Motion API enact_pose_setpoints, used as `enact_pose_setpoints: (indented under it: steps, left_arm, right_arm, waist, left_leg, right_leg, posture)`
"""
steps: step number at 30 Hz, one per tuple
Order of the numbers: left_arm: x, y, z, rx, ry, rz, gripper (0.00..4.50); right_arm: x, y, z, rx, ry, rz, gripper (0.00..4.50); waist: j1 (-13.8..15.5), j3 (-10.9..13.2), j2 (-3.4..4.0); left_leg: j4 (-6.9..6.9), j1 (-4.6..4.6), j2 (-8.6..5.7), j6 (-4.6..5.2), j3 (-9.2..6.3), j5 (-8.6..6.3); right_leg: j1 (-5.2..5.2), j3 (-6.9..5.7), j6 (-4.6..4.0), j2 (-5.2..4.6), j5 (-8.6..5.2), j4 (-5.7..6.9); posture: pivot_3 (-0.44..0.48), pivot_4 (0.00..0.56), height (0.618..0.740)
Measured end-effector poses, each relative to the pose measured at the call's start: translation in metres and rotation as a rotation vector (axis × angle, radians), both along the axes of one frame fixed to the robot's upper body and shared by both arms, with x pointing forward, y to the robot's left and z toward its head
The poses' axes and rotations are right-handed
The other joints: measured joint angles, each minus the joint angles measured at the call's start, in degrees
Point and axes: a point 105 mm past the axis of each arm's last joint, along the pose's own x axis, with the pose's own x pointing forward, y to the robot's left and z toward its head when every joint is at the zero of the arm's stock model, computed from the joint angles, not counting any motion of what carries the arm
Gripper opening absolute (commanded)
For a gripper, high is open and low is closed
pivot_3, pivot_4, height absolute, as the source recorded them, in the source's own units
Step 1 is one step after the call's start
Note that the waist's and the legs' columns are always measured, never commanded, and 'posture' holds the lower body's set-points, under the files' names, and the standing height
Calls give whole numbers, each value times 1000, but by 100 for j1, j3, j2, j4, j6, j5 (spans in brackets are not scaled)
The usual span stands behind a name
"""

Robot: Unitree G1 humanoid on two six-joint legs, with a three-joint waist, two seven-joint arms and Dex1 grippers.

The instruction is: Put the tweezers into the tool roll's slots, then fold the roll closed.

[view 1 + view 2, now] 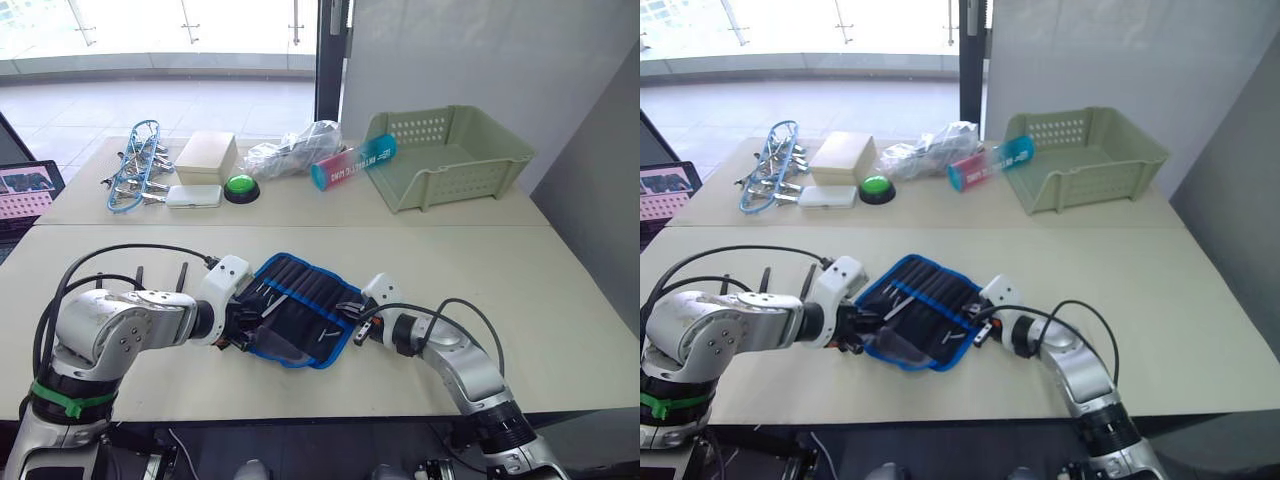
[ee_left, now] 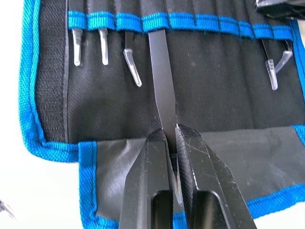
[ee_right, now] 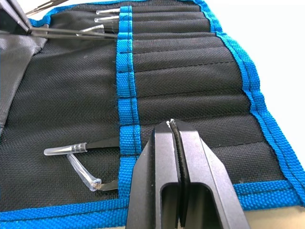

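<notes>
1. Tool roll (image 1: 295,308) lies open, flat on table (image 1: 560,300), near front edge, well short of the green basket (image 1: 445,155).
2. L gripper (image 2: 170,138) at roll's left end, fingers clamped on one black tweezer (image 2: 161,81); its far end is in a slot (image 2: 155,21).
3. R gripper (image 3: 174,126) at roll's right end, fingers closed, nothing visible between.
4. Other tweezers (image 2: 131,64) sit in slots, clear-capped tips poking out.

Black and blue on a pale beige table

You had a black tool roll (image 1: 300,305) edged and banded in bright blue on the pale beige table (image 1: 560,300). Its slots (image 3: 190,71) were black, the tweezers (image 2: 161,81) black with clear tips. Behind the roll sat a pale green perforated basket (image 1: 450,155), a green button (image 1: 241,186), a cream box (image 1: 206,156) and blue wire (image 1: 130,165).
</notes>
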Motion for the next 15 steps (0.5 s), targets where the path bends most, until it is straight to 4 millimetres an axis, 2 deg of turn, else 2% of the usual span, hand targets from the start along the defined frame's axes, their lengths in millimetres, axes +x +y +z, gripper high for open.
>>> enact_pose_setpoints:
  steps: [7,15]
  left_arm:
    - [14,-11,-2,-8,-2,0,0]
    - [41,-20,-10,-7,-107,-67,0]
  right_arm:
    - [0,-2,-3,-6,13,-23,31]
    - [-1,-2,-3,-18,29,-59,31]
  waist:
    - [23,-2,-3]
    - [50,-4,-4]
  left_leg:
    - [3,4,-1,0,0,0]
    - [5,6,-2,0,0,0]
  right_leg:
    - [6,0,0,0,0,0]
    - [9,-1,0,0,0,0]
  posture:
    - [0,150,722]
    - [0,150,722]
